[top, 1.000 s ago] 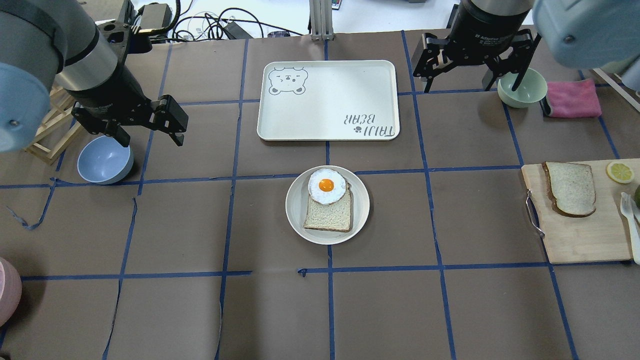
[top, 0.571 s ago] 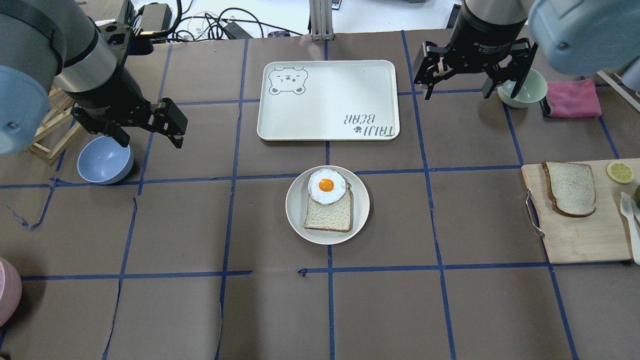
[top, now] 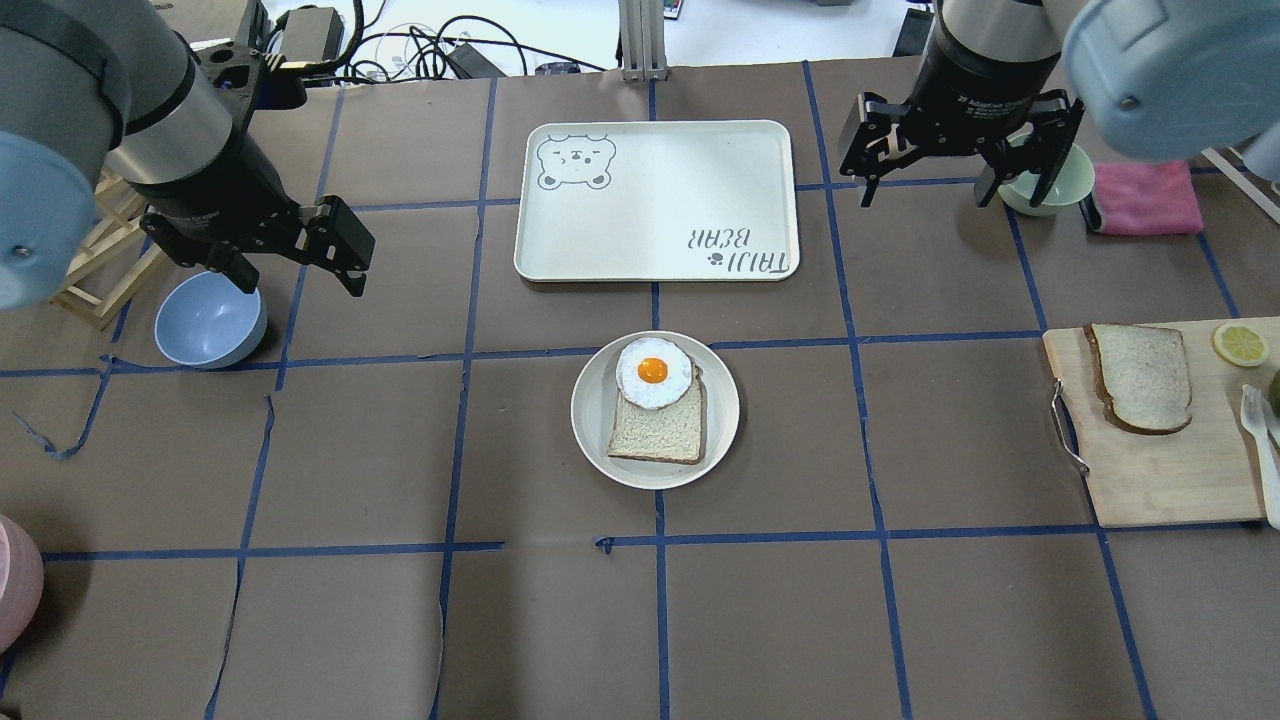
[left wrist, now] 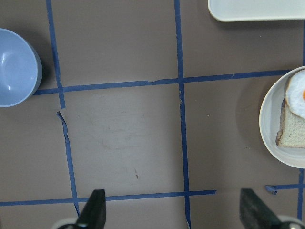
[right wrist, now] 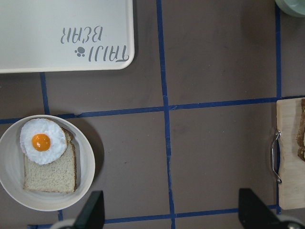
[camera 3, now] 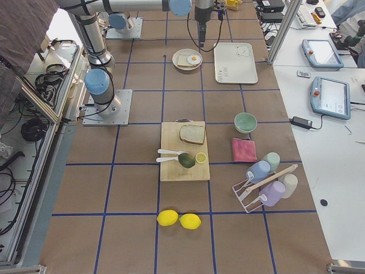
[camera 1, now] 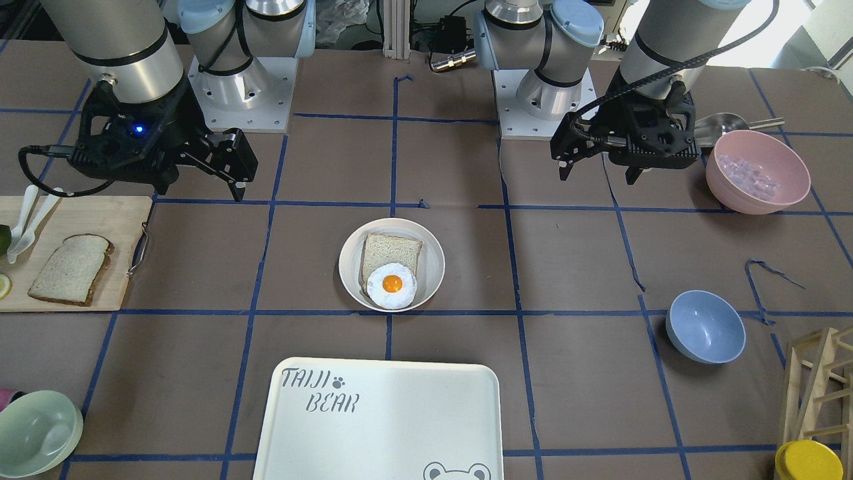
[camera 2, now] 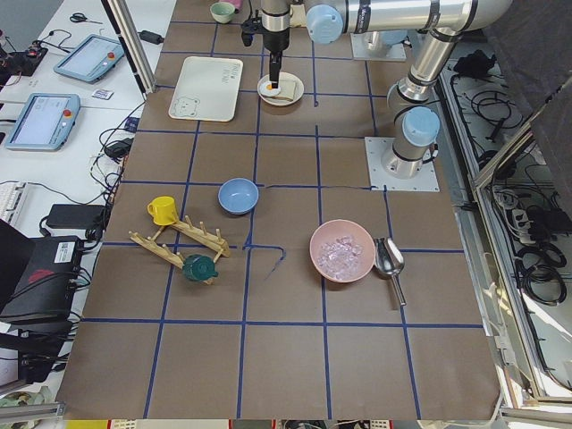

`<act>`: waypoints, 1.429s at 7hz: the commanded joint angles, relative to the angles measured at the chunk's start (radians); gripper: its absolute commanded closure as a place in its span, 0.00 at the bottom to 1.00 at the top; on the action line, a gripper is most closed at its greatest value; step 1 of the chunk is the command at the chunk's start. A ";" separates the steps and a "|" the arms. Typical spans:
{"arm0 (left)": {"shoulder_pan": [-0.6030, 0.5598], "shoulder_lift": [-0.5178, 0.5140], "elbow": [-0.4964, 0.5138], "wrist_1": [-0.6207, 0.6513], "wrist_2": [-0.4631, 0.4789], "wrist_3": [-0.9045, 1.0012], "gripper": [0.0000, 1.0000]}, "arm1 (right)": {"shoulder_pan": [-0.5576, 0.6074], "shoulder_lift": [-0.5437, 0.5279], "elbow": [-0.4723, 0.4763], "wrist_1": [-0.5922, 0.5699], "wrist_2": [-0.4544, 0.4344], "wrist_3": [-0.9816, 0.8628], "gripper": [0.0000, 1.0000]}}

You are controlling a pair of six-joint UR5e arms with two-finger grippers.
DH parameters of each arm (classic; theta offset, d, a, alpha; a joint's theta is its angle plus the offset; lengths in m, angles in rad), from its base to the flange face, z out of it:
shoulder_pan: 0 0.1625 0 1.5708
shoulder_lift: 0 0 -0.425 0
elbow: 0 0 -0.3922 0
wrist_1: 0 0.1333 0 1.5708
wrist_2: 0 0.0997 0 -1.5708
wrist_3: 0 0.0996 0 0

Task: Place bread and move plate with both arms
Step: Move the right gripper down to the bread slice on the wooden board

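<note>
1. Overhead, the pale speckled slice of bread with a dark brown crust [top: 1140,375] lies flat on a wooden cutting board [top: 1160,480] at the right edge of the bench [top: 900,620]. The round cream-white plate [top: 592,415] sits mid-bench, well apart from every edge. It carries a squarer pale-crusted slice [top: 655,435] with a fried egg [top: 653,372] overlapping its far end. The left tool [top: 300,278] hangs wide and empty near the left edge, just beside a pale blue bowl [top: 205,325]. The right tool [top: 955,190] hangs wide and empty toward the far right corner, by a pale green bowl [top: 1020,195].
2. From across the bench, a white rectangular "TAIJI BEAR" tray [camera 1: 386,427] lies at the edge away from the robot, apart from the plate. Both tools are spread with nothing between their fingers.
3. On the left wrist camera, two fingertips [left wrist: 95,210] stand far apart over bare bench, with the blue bowl on one side and the plate's rim on the other.
4. On the right wrist camera, that tool's fingertips [right wrist: 93,210] are equally wide. The board's metal handle [right wrist: 275,157] and a sliver of the bread's crust show at the side.
5. In both side views the tools are too small to judge.
</note>
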 commanded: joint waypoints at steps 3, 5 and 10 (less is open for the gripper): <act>0.001 -0.001 0.005 0.001 -0.002 0.000 0.00 | -0.176 0.085 0.152 -0.255 -0.077 -0.113 0.00; -0.001 0.000 -0.001 0.000 -0.001 0.000 0.00 | -0.225 0.140 0.315 -0.454 -0.239 -0.132 0.00; -0.001 0.000 0.000 0.000 -0.002 0.000 0.00 | -0.362 0.281 0.420 -0.678 -0.265 -0.322 0.27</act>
